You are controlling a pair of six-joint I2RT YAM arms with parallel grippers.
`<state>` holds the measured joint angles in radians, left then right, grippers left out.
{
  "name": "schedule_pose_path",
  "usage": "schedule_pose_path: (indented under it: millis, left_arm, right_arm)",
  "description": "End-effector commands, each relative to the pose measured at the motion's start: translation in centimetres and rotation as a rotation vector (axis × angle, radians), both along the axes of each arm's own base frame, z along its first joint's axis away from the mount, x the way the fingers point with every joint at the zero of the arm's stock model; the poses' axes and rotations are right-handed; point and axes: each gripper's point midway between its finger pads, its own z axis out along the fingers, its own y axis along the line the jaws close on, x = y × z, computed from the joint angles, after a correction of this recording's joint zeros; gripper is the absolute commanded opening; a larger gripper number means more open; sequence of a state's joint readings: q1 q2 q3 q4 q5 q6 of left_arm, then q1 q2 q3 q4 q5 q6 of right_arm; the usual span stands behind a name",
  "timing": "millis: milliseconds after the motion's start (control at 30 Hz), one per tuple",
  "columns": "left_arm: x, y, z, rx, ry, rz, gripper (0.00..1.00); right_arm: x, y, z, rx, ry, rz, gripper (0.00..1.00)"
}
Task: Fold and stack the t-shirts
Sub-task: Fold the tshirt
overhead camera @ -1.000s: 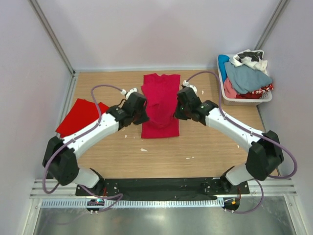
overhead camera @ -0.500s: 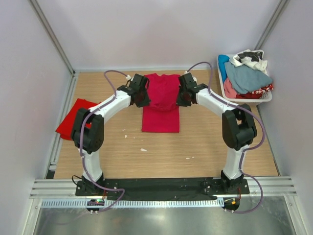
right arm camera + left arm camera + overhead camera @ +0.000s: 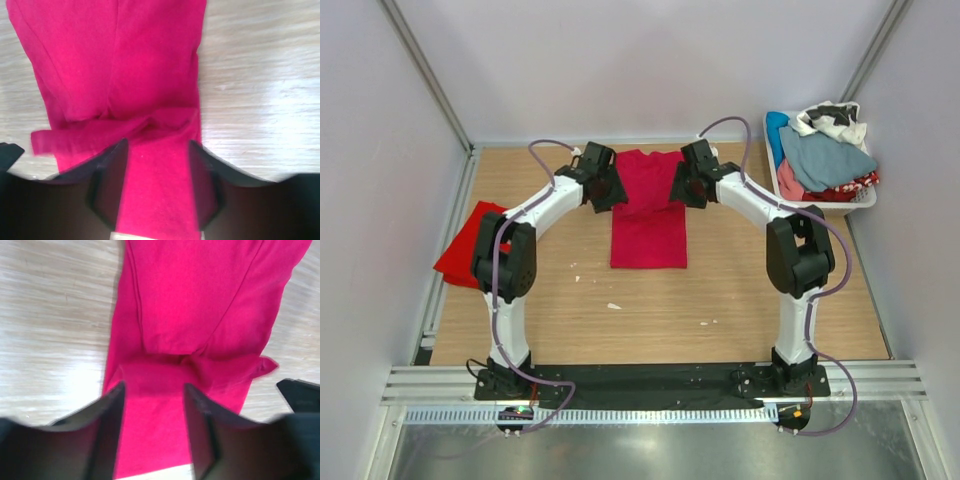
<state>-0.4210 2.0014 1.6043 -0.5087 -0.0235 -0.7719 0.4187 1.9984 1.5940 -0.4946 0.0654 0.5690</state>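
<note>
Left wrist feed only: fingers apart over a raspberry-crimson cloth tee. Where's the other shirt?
Observer: The scarlet red cloth tee lies at the left edge of the table, apart from the raspberry-crimson tee.
Operator: Right arm?
Observer: On the right wrist view the right gripper is open over the crimson tee's opposite side, facing the left gripper.
Operator: Anything else out there?
Observer: A white plastic basket heaped with mixed clothes sits at the far right corner.

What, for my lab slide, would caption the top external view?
Left gripper and right gripper flank the half-folded crimson t-shirt; scarlet t-shirt lies far left.
</note>
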Motion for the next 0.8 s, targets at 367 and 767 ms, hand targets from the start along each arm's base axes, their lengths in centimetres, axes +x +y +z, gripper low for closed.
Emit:
schedule_pose_path:
  millis: [367, 767]
  left_arm:
    - [-7.7, 2.0, -0.6, -0.07, 0.049, -0.052, 0.69]
    - [-14.1, 1.7, -4.6, -0.111, 0.107, -0.087, 0.66]
  right_arm:
    - [-8.7, -1.9, 1.6, 0.129, -0.057, 0.057, 0.61]
    - [-15.3, 0.0, -4.7, 0.29, 0.081, 0.159, 0.56]
